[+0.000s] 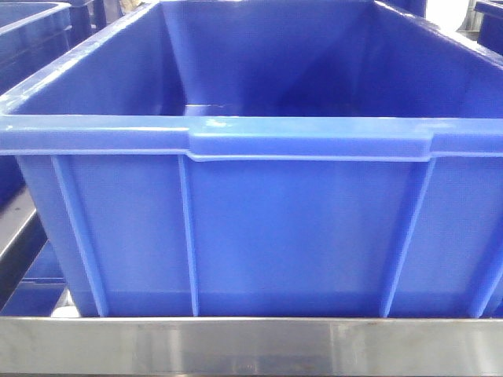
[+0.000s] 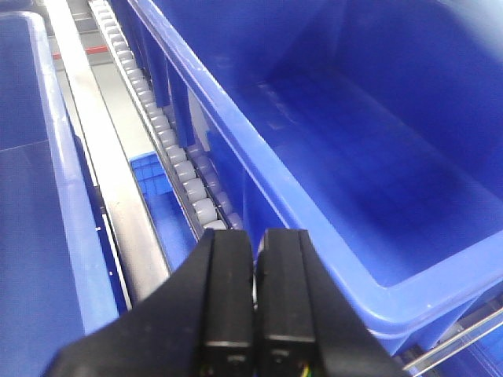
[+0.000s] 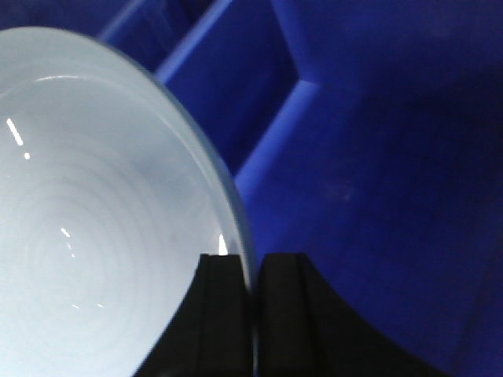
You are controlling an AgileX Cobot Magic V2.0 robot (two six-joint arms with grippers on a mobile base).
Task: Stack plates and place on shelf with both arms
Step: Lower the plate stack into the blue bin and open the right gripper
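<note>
- My right gripper [image 3: 253, 314] has its jaws pinched on the rim of a plate [image 3: 94, 220]. The edge runs straight down into the slot between them. This is a rim grip, so the glossy face stays free and the plate can slide flat onto a surface.
- The plate hangs to the left of my right jaws, tilted, with blue crate wall behind it. I can't tell whether it touches anything underneath.
- Only one plate is visible. The second is in none of the views, so I can't say whether a stack exists.
- My left gripper [image 2: 255, 298] has its jaws pressed together with nothing between them. It hovers over the gap beside the big blue crate [image 2: 377, 157], above a roller track [image 2: 169, 141].
- The left gripper is idle and probably parked out of the way. It would need to spread before helping carry.
- The shelf [image 1: 251, 345] shows as a steel front rail low in the front view, with the crate sitting right behind it.
- My guess is that placement isn't done. No plate rests on the steel level in view.
- Risk: a thin glossy rim could slip or swing in a one-sided pinch.
</note>
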